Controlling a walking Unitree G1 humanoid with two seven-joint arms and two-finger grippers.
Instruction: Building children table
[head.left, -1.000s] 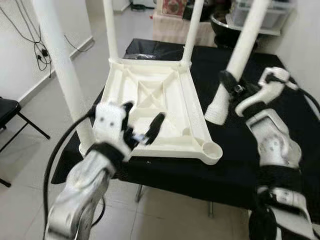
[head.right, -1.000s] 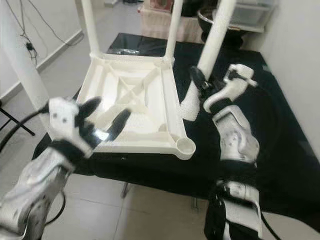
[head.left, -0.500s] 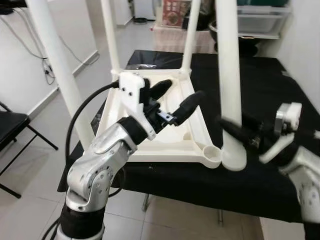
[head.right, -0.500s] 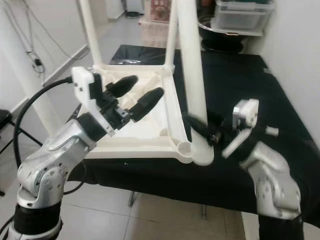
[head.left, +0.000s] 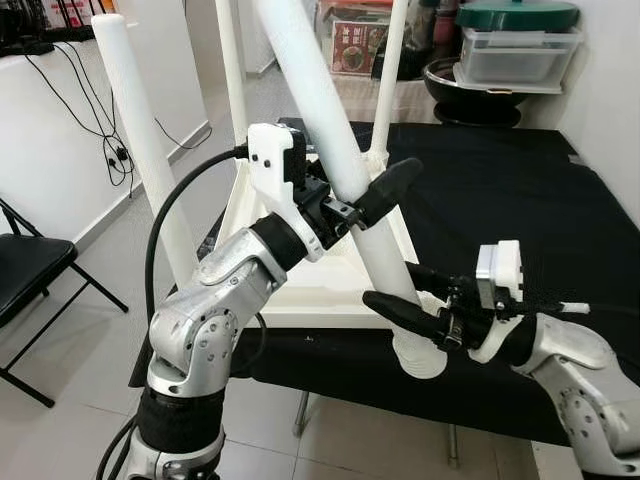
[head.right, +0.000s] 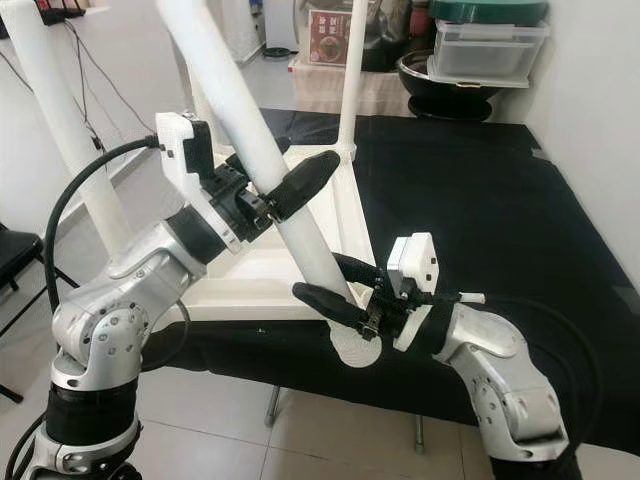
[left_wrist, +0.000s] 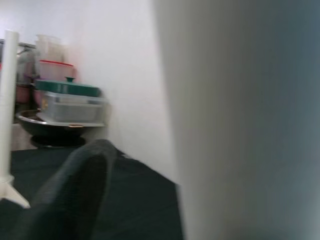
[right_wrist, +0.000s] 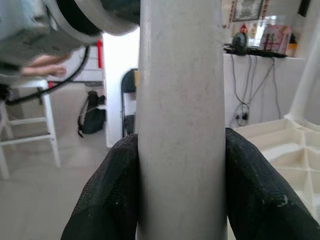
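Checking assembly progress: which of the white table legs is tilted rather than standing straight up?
The leg clamped by the right gripper; it leans, the others stand upright.

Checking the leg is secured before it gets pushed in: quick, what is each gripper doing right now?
Left gripper: open around the white table leg, midway up.
Right gripper: shut on the same leg, near its lower end.

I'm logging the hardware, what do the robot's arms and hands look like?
Both arms are silver metal with black joint bands. The left hand and right hand each have two long, textured black fingers and a white boxy wrist block. A thick black cable loops along the left arm.
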